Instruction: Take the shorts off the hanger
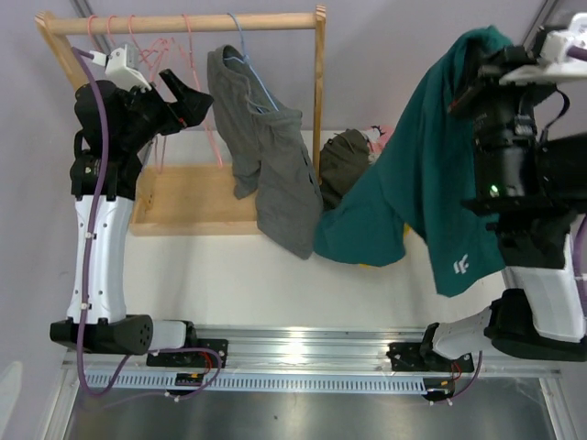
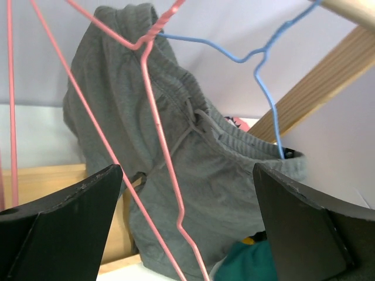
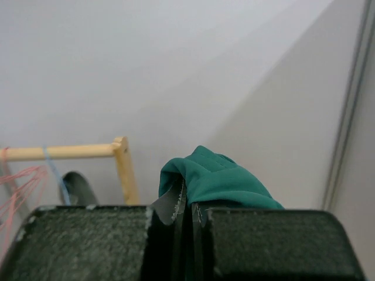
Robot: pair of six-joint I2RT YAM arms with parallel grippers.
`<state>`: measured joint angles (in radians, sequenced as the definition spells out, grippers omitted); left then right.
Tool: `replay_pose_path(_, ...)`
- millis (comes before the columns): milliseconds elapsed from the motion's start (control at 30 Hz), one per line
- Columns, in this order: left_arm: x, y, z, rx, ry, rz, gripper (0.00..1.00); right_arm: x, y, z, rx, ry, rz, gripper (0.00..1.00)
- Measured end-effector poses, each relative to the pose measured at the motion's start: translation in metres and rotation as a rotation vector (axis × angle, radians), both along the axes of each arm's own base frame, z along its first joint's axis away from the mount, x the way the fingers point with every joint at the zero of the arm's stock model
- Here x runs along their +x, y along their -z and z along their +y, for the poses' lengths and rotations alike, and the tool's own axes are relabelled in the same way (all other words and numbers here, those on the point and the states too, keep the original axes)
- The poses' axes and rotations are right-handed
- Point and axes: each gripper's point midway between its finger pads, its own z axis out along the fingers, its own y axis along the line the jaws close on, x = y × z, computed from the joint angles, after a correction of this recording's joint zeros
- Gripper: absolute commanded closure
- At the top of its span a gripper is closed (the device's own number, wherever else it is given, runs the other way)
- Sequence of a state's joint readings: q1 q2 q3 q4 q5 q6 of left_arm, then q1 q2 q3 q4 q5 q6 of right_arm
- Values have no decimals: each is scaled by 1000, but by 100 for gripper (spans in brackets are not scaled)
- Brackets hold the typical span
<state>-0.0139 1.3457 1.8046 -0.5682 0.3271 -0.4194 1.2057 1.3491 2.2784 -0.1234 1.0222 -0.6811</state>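
Note:
Grey shorts (image 1: 266, 156) hang on a blue hanger (image 1: 243, 55) from the wooden rail (image 1: 183, 22); they fill the left wrist view (image 2: 193, 170). My left gripper (image 1: 188, 96) is open and empty, just left of the grey shorts, with bare pink hangers (image 2: 158, 134) between its fingers. My right gripper (image 3: 187, 205) is shut on the teal shorts (image 1: 431, 174), held high at the right, draping down with a white logo (image 1: 461, 266); the cloth shows over the jaws (image 3: 217, 178). Olive shorts (image 1: 344, 160) lie behind, with a bit of pink (image 1: 378, 137) and yellow (image 1: 367, 264) showing.
The wooden rack's right post (image 1: 319, 82) stands between the grey shorts and the pile. Its wooden base (image 1: 183, 202) lies on the white table (image 1: 257, 284). Several empty pink hangers (image 1: 138, 46) hang at the rail's left end.

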Motion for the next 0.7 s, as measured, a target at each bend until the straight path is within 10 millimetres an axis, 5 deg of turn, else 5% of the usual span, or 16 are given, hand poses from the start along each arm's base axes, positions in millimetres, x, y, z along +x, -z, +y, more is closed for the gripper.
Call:
replay_pose_path(167, -8, 3, -3, -5, 21, -14, 1, 50, -13, -14, -62, 163, -76, 100)
replay_pose_path(367, -6, 23, -5, -9, 30, 29, 1, 149, 16, -34, -128, 270, -52, 100)
replay_pose_path(567, -14, 26, -5, -9, 34, 29, 1, 238, 66, -79, -79, 296, 33, 100)
replay_pose_path(700, -22, 17, -5, -5, 34, 1, 1, 268, 129, -59, -45, 201, 128, 100)
